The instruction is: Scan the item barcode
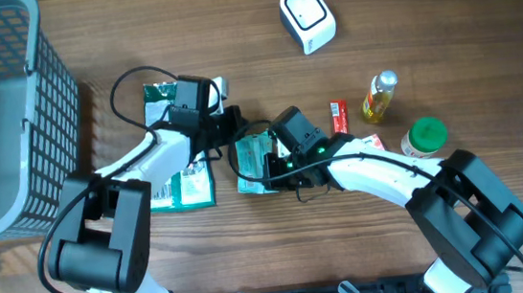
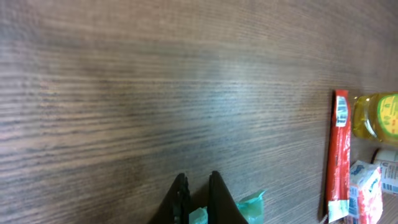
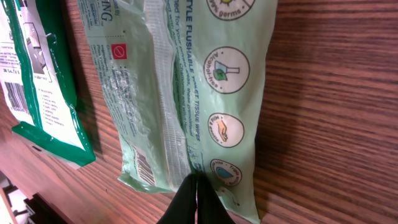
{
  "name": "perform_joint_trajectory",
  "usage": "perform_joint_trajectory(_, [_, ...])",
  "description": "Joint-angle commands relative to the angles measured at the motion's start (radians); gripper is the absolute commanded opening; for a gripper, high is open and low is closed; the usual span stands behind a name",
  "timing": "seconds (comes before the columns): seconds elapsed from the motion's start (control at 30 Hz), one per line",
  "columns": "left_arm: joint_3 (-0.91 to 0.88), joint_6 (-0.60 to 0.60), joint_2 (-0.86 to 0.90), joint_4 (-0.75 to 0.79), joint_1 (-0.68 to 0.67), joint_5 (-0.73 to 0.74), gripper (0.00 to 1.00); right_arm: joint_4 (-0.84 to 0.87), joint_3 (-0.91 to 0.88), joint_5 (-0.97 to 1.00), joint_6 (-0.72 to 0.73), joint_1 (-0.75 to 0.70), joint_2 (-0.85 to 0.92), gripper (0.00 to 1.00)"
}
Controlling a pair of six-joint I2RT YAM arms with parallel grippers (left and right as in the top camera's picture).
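A light green wipes pack (image 1: 252,159) lies mid-table between my two grippers. The right wrist view shows its printed back (image 3: 186,81), with a barcode (image 3: 144,168) near its lower left corner. My right gripper (image 1: 270,153) (image 3: 196,179) is shut, its tips pinching the pack's centre seam at the near edge. My left gripper (image 1: 236,122) (image 2: 198,180) is at the pack's far edge, jaws nearly together with a bit of the green film (image 2: 252,205) between and beside them. The white scanner (image 1: 308,17) stands at the back of the table, away from both arms.
Dark green packs (image 1: 154,94) lie left of the wipes (image 1: 185,187) (image 3: 37,81) and under the left arm. A red stick pack (image 1: 338,115) (image 2: 340,155), a yellow bottle (image 1: 382,96) (image 2: 376,115) and a green-lidded jar (image 1: 424,136) sit to the right. A grey basket (image 1: 45,100) fills the left side.
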Motion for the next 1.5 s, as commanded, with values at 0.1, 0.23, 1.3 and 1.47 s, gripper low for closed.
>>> perform_joint_trajectory(0.1, [0.072,0.015,-0.128,-0.047,0.033,-0.027,0.04,-0.016,-0.011,0.055,0.017,0.004,0.001,0.04])
perform_joint_trajectory(0.23, [0.072,0.015,-0.160,-0.156,0.032,-0.126,0.04,-0.016,-0.011,0.055,0.015,0.004,0.001,0.06])
perform_joint_trajectory(1.3, [0.043,0.008,-0.041,-0.301,0.029,-0.272,0.04,-0.016,-0.011,0.055,0.017,0.004,0.001,0.15])
perform_joint_trajectory(1.47, [0.043,0.008,-0.017,-0.296,0.029,-0.272,0.04,-0.016,-0.011,0.055,0.018,0.004,0.001,0.15])
